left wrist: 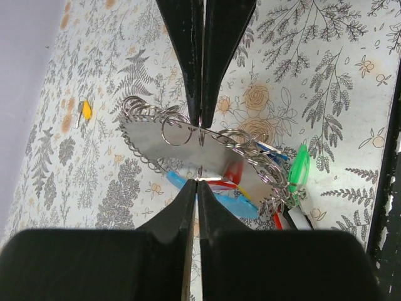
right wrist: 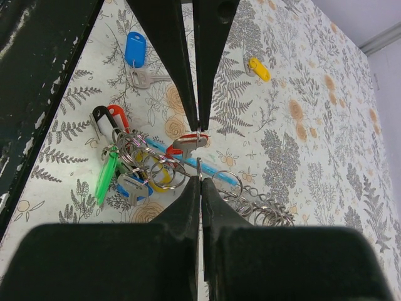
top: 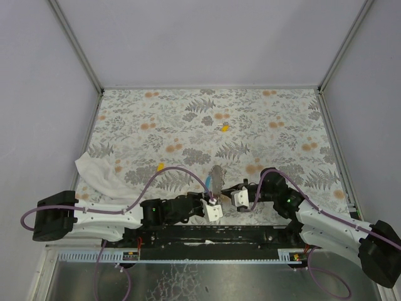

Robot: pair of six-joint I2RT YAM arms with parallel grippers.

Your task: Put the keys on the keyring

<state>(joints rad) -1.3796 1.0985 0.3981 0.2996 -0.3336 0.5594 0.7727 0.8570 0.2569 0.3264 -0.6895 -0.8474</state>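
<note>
Left wrist view shows the left gripper [left wrist: 199,150] shut tight on the keyring [left wrist: 156,145]. Its fingers pinch the thin scalloped metal plate that carries a row of small rings, with green, red and blue key heads bunched at one end. In the right wrist view the right gripper [right wrist: 198,148] is also closed. A small ring and the red-headed key [right wrist: 187,143] sit right at its tips, but whether it truly pinches them cannot be told. From above, the two grippers meet midway between the arm bases, with the keyring between them, near the front edge of the flowered table [top: 282,106]. A white cloth [top: 100,172] lies well off to the left. At least two keys lie loose: a blue key [right wrist: 134,47] near the cluster and a yellow key [right wrist: 258,68] farther out. The step in hand looks like steadying the keyring between both arms and working at one ring, with the loose keys not yet threaded. The next move likely calls for the right gripper to let go, open, and reach for the blue key. It lies flat on the table, so it will want a careful low pinch at its head.
</note>
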